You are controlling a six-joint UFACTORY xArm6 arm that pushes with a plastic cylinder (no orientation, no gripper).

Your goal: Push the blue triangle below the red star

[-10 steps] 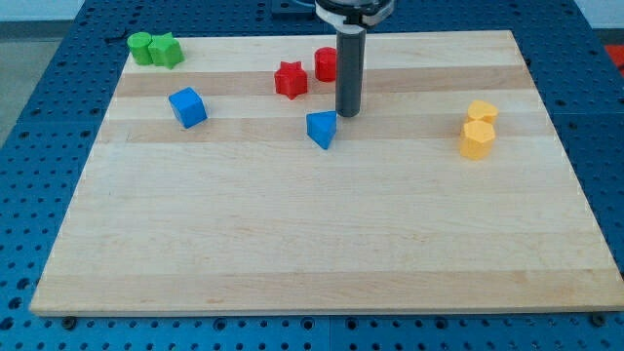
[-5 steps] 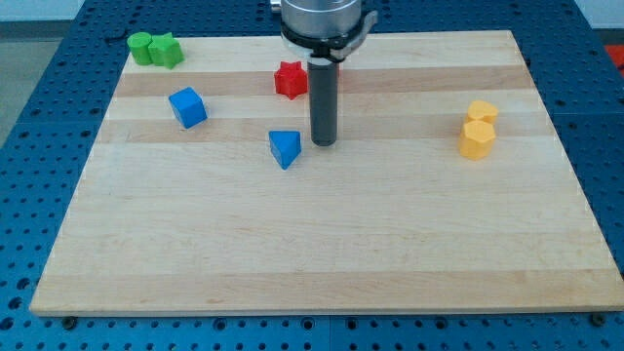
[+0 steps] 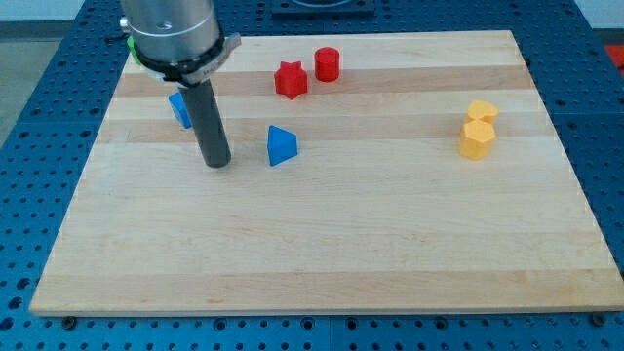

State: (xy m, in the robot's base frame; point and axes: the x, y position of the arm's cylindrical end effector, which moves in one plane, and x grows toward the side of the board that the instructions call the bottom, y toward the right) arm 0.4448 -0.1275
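The arm has no gripper; its rod ends in my tip (image 3: 215, 163), resting on the board (image 3: 322, 244) to the view's left of the blue triangle (image 3: 281, 146), apart from it. The triangle lies below the red star (image 3: 290, 79). A blue cube (image 3: 179, 108) shows partly behind the rod.

blue cube (image 3: 178, 107) half hid by rod | green blocks (image 3: 130, 43) mostly hid

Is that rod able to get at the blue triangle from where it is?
Probably yes. My tip sits to the view's left of the blue triangle, apart from it, with only bare board between.
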